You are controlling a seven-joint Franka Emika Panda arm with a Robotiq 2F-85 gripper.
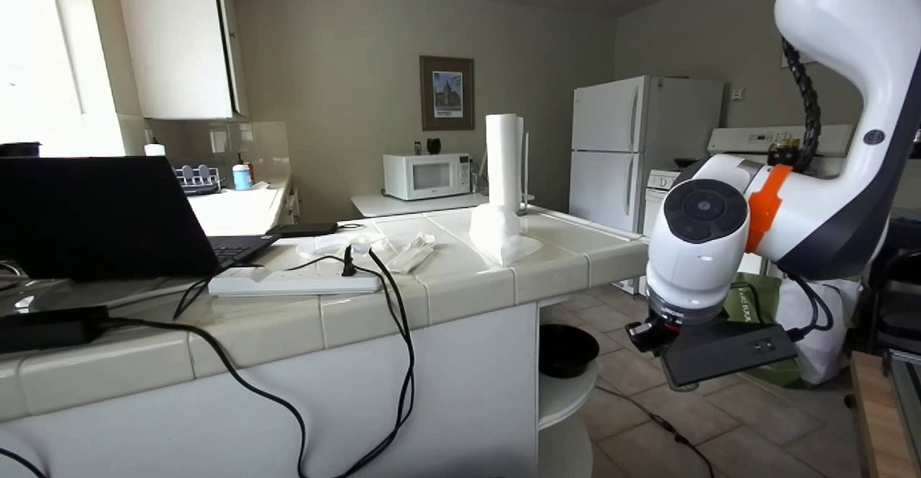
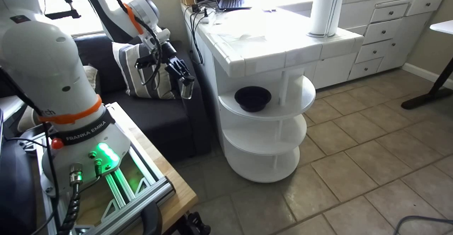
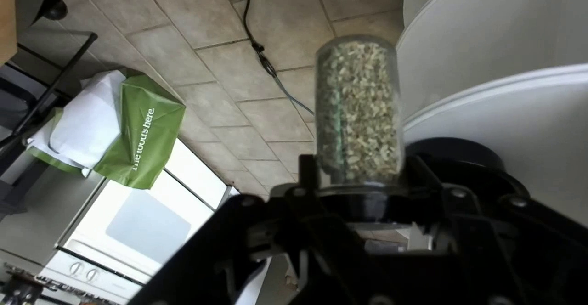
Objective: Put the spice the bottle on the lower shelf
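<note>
The spice bottle (image 3: 360, 112) is clear, full of dried green-brown herbs, with a dark cap. My gripper (image 3: 360, 176) is shut on its cap end; the body points away from the fingers. In an exterior view the gripper (image 2: 186, 80) holds the bottle (image 2: 187, 91) tilted in the air, left of the island's shelves. In an exterior view the wrist camera (image 1: 727, 352) hides most of the gripper and bottle. The island's end has three white rounded boards: a top one, a middle lower shelf (image 2: 247, 141) and a bottom board (image 2: 262, 169). The lower boards also show in the wrist view (image 3: 477, 34).
A black bowl (image 2: 252, 98) stands on the top shelf board (image 2: 293, 109). The tiled countertop (image 2: 269, 54) overhangs the shelves and carries a paper towel roll (image 1: 504, 161), a laptop (image 1: 93, 219) and cables. A dark sofa (image 2: 159, 118) stands beside the island. A green bag (image 3: 142, 135) sits on the floor.
</note>
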